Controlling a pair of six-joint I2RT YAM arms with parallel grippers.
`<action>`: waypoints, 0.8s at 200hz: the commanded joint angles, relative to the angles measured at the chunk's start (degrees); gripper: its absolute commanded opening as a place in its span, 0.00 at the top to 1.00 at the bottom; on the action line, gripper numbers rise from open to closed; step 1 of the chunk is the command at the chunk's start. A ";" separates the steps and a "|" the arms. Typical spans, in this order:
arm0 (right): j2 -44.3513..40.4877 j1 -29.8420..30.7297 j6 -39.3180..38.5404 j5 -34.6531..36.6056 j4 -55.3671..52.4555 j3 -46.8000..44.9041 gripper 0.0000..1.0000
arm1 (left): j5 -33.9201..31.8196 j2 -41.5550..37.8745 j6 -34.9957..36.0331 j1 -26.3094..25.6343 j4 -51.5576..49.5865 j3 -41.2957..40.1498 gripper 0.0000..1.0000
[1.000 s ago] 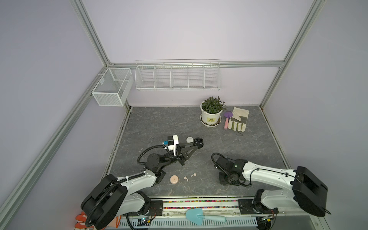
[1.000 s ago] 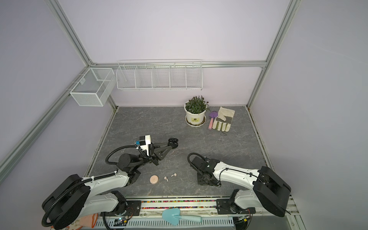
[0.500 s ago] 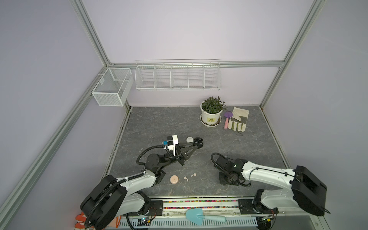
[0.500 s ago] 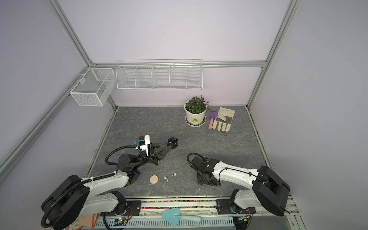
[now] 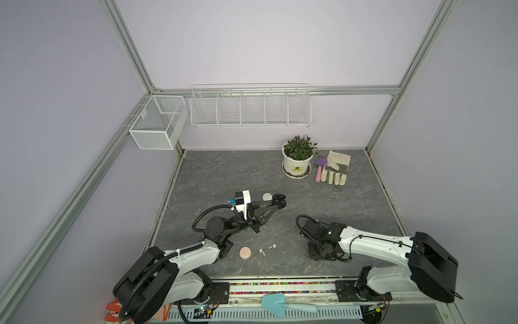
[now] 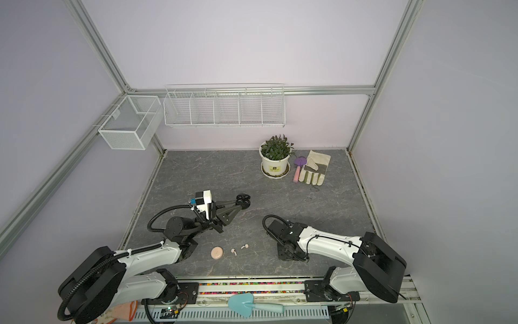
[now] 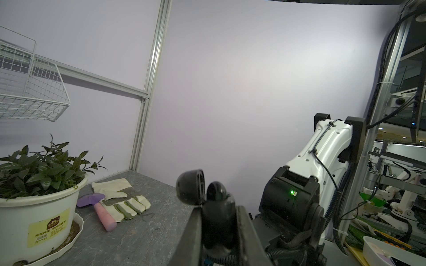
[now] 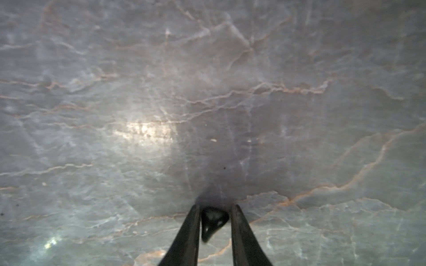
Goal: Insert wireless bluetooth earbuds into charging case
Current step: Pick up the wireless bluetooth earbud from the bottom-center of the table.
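Marble tabletop; right end effector part open around tiny black earbud; left on case.

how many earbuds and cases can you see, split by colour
pink earbuds: 2
black earbud: 1, between the right gripper's fingers
pink case: 1
white case: 1
black case: 1, open, held by the left gripper
total: 6
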 commanded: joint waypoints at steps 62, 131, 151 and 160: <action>0.50 0.37 0.54 0.77 -0.86 -0.18 0.77 | -0.45 -0.81 1.06 -0.07 2.12 -0.97 1.00; -3.40 -0.41 -0.33 4.16 -3.83 1.79 0.79 | -1.59 1.47 -1.60 0.01 2.19 0.79 1.00; -5.21 -1.33 -1.23 5.37 -4.72 2.81 0.79 | -1.78 1.75 -2.20 0.09 2.21 1.64 1.00; -6.02 -1.70 -1.84 6.08 -5.31 3.64 0.79 | -2.14 1.82 -2.19 0.10 2.17 1.76 1.00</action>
